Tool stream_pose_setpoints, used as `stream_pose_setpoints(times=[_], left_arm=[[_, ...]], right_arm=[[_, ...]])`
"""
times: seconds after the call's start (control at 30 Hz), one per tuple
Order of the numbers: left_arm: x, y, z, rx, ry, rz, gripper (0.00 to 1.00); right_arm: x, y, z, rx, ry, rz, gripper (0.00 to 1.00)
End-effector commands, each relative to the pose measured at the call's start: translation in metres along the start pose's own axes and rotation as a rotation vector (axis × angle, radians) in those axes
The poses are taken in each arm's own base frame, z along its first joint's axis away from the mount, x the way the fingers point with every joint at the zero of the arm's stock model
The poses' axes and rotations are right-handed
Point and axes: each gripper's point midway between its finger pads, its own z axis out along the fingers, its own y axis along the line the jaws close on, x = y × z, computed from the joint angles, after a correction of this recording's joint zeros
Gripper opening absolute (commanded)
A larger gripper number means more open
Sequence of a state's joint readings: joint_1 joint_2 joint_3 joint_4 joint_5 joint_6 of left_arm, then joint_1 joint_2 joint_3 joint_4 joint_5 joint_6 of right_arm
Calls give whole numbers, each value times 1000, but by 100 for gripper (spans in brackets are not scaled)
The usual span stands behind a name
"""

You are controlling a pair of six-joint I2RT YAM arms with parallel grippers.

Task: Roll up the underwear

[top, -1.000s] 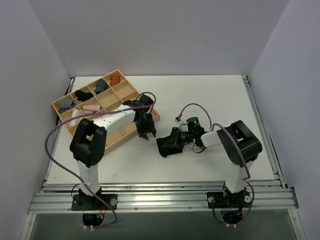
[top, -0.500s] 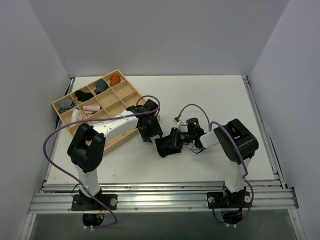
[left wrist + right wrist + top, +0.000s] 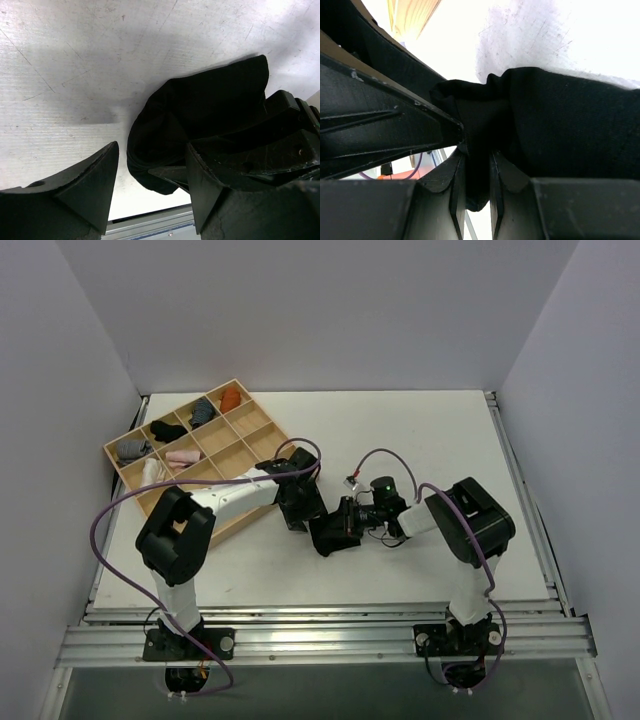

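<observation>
1. Top external view: the underwear [image 3: 328,536] lies as a bunched black lump on the tabletop [image 3: 430,440], near the middle and between the two grippers, near and to the right of the wooden tray [image 3: 252,423].
2. The relation that matters is that the garment sits just right of, and slightly nearer than, the left gripper [image 3: 298,512]. The right gripper [image 3: 352,520] reaches over the garment from the right, with its fingertips near the left end. Both are in close, so neither arm has a real reach to make.
3. Right gripper [image 3: 476,175]: clenched on a fold of the underwear [image 3: 560,125], with the cloth pinched in the thin slot between its fingers.
4. Left gripper [image 3: 152,155]: released, with its jaws spread. The rounded left end of the underwear [image 3: 200,110] bulges towards the gap, and nothing is clamped. I judge it would have to advance to the right over that end before closing.
5. The long axis looks to run roughly left to right. The lump is too crumpled to be sure of this.
6. Black cloth against black fingers makes edges hard to read.
   - In the left wrist view, the right gripper [image 3: 280,135] merges with the fabric.
   - In the right wrist view, the dark shapes at the left appear to be the left gripper [image 3: 385,125].
   - Waistband, leg openings and the number of turns already rolled cannot be made out.
   - The underside of the garment is hidden.
</observation>
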State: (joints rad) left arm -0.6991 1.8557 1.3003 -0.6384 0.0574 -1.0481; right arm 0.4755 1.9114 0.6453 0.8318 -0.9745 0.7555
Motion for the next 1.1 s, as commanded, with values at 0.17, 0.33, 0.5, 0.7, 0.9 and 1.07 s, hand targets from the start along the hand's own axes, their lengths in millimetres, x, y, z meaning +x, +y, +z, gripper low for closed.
stream_pose_setpoints(times=[0.17,0.33,0.5,0.7,0.9,1.07], left_arm=[[7,-5,9,11,8,-14,61],[13,3,14,-25,22,-3,44],[24,11,19,-73,55,12,38],[39,22,30,-133,88,37,53],[41,29,32,-150,86,42,53],[50,33,36,-169,123,24,26]], right_arm=[[35,-17,7,48,112,38,0],[38,-25,4,100,131,36,2],[26,-12,1,102,107,-14,10],[30,-14,2,100,182,-29,4],[34,-14,0,95,192,-42,4],[36,-23,-5,154,212,-51,12]])
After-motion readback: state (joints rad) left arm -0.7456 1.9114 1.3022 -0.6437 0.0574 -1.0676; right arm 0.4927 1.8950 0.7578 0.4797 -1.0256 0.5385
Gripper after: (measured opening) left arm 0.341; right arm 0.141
